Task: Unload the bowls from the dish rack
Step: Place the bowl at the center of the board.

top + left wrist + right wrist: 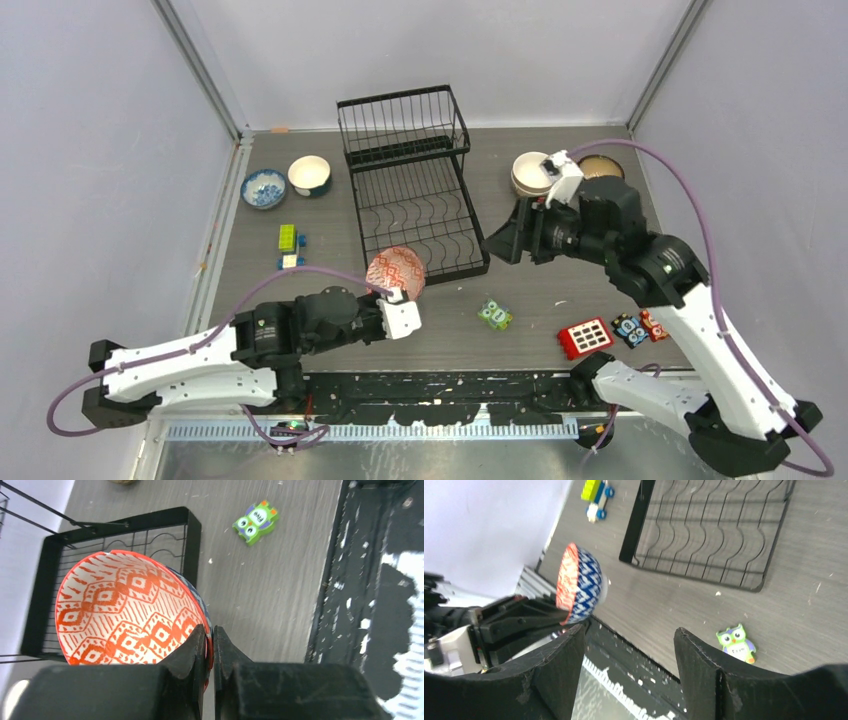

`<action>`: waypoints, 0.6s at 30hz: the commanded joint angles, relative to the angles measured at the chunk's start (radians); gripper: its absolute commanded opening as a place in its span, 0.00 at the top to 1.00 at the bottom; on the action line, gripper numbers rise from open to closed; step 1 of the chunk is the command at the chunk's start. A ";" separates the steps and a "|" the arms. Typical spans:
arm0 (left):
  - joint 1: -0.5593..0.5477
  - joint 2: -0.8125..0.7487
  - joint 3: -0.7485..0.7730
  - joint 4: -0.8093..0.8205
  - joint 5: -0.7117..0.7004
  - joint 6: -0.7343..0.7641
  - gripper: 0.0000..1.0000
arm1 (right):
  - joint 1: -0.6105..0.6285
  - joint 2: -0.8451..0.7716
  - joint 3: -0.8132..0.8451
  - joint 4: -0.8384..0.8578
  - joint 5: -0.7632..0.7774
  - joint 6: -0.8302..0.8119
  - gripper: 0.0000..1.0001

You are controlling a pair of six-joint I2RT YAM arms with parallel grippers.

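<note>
My left gripper is shut on the rim of a bowl with a red-and-white patterned inside and a blue zigzag outside. It holds the bowl tilted above the table, by the front left corner of the black wire dish rack. In the left wrist view the fingers pinch the bowl, with the rack behind it. My right gripper is open and empty, right of the rack. Its wrist view shows the bowl and the rack's lower tray. No bowls show in the rack.
A blue-patterned bowl and a cream-and-teal bowl sit back left. A cream bowl and a brown bowl sit back right. A green owl toy, a red block, toy cars and bricks lie about.
</note>
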State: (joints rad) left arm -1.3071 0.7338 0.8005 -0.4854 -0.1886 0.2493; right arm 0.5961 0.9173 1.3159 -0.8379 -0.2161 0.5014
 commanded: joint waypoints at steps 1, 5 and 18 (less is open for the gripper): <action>-0.054 0.021 0.069 -0.061 -0.117 0.220 1.00 | 0.030 0.084 0.050 -0.110 -0.111 -0.043 0.31; -0.118 0.088 0.085 -0.101 -0.150 0.273 1.00 | 0.110 0.152 0.090 -0.105 -0.056 -0.022 0.32; -0.262 0.168 0.142 -0.204 -0.113 0.198 1.00 | 0.405 0.418 0.378 -0.335 0.278 -0.157 0.32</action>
State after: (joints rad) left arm -1.5528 0.8963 0.8654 -0.6559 -0.3141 0.4793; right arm 0.9680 1.2976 1.6547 -1.1099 -0.0322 0.4030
